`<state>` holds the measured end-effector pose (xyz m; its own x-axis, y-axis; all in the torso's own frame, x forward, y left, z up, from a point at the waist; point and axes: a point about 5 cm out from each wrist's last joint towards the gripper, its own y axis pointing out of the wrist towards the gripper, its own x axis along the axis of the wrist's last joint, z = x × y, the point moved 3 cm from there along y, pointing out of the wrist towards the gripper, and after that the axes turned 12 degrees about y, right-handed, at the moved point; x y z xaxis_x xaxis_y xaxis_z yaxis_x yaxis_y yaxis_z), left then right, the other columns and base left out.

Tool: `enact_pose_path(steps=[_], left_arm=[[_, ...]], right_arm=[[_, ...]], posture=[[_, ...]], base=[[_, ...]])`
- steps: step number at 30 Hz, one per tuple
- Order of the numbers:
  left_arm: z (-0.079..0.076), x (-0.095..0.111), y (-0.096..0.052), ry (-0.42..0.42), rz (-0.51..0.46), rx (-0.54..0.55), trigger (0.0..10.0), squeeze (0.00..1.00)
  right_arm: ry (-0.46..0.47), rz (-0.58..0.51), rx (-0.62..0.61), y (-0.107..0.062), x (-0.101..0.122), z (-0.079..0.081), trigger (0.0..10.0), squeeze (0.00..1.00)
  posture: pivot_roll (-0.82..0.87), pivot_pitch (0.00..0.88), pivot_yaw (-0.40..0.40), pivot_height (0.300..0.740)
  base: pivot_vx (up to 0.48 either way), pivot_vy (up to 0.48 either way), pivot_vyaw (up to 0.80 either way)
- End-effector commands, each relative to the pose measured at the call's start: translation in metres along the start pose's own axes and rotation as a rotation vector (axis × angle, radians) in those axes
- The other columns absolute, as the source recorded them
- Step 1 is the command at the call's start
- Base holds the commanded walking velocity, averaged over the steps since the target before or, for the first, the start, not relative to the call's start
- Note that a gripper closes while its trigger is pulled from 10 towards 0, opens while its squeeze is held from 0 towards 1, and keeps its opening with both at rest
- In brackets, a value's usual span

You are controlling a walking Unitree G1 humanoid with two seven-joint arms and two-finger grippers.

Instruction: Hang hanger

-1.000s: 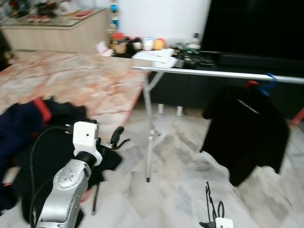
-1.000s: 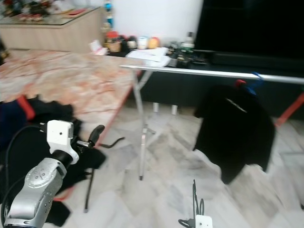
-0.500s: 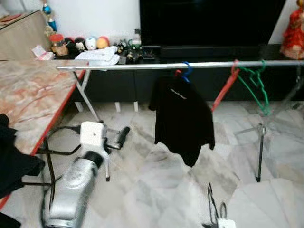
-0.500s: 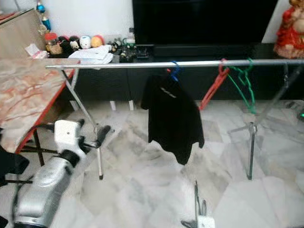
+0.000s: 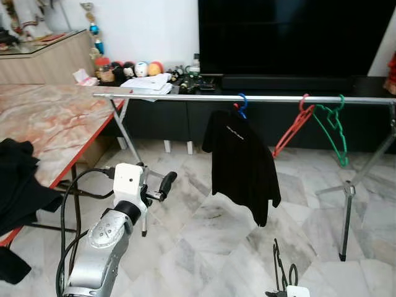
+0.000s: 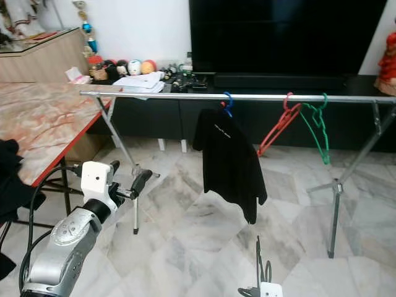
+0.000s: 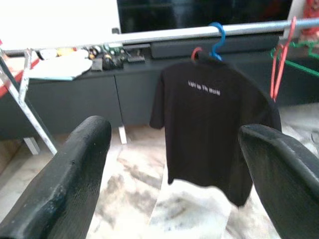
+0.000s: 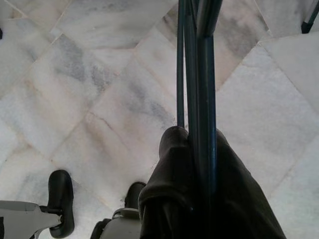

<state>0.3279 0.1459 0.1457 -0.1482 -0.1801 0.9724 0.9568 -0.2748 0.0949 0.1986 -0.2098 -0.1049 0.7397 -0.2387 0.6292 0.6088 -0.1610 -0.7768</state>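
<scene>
Pale grey-veined marble floor (image 5: pixel 216 241) underfoot in a living room, white wall and large dark television (image 5: pixel 291 34) behind, low black cabinet (image 6: pixel 154 114) beneath it crowded with small toys and papers. Across the middle, a long silver clothes rail (image 5: pixel 185 97) on folding metal legs. On the rail: a black T-shirt (image 5: pixel 241 161) on a blue hanger (image 5: pixel 242 104), then a red hanger (image 5: pixel 292 127) hung at a slant, and just beside it a green hanger (image 5: pixel 331 127). On the robot's left, a marble-patterned table (image 5: pixel 49 120) with a red edge, dark clothing (image 5: pixel 18 179) draped over its near corner. Farther back on that side, a wooden sideboard (image 5: pixel 43 55) with ornaments on top.

Left hand (image 5: pixel 162 185) raised at about table height, fingers (image 7: pixel 75 174) spread wide with nothing between them, pointed toward the black T-shirt on the rail. Right hand (image 5: pixel 281 281) low at the bottom of the head views, well short of the rail, pressed together on a thin dark hanger (image 8: pixel 197 74), whose wires run out over the floor tiles in the wrist view.
</scene>
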Motion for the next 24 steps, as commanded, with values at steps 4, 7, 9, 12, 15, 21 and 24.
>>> enact_pose_path(steps=[4, 7, 9, 12, 15, 21, 24], left_arm=[[0.003, -0.017, -0.003, 0.119, 0.071, -0.087, 10.0, 0.00], [0.008, -0.023, -0.004, 0.167, 0.094, -0.113, 10.0, 0.00], [0.002, -0.026, -0.004, 0.212, 0.106, -0.177, 10.0, 0.00], [-0.023, -0.045, -0.015, 0.343, 0.156, -0.459, 10.0, 0.00], [-0.033, -0.055, -0.024, 0.409, 0.183, -0.595, 10.0, 0.00], [-0.050, -0.069, -0.037, 0.481, 0.219, -0.833, 10.0, 0.00], [-0.054, -0.072, -0.039, 0.487, 0.214, -0.883, 10.0, 0.00]], right_arm=[[-0.004, 0.033, 0.120, 0.000, -0.003, 0.014, 10.0, 0.00], [-0.154, 0.033, 0.212, 0.000, 0.002, 0.022, 10.0, 0.00], [-0.255, 0.034, 0.266, -0.001, 0.004, 0.027, 10.0, 0.00], [-0.592, 0.046, 0.425, -0.003, 0.006, 0.043, 10.0, 0.00], [-0.708, 0.055, 0.476, -0.005, 0.005, 0.048, 10.0, 0.00], [-0.866, -0.077, 0.672, -0.008, 0.072, 0.070, 10.0, 0.00], [-0.953, -0.122, 0.760, -0.016, 0.098, 0.074, 10.0, 0.00]], posture=[[0.06, 0.031, 0.057, 0.740], [0.06, 0.036, 0.057, 0.740], [0.07, 0.040, 0.053, 0.740], [0.06, 0.048, 0.047, 0.740], [0.05, 0.049, 0.048, 0.740], [0.05, 0.060, 0.047, 0.740], [0.04, 0.067, 0.050, 0.740]], base=[[0.000, 0.000, 0.00], [0.000, 0.000, 0.00], [0.000, 0.000, 0.00], [0.000, 0.000, 0.00], [0.000, 0.000, 0.00], [0.000, 0.000, 0.00], [0.000, 0.000, 0.00]])
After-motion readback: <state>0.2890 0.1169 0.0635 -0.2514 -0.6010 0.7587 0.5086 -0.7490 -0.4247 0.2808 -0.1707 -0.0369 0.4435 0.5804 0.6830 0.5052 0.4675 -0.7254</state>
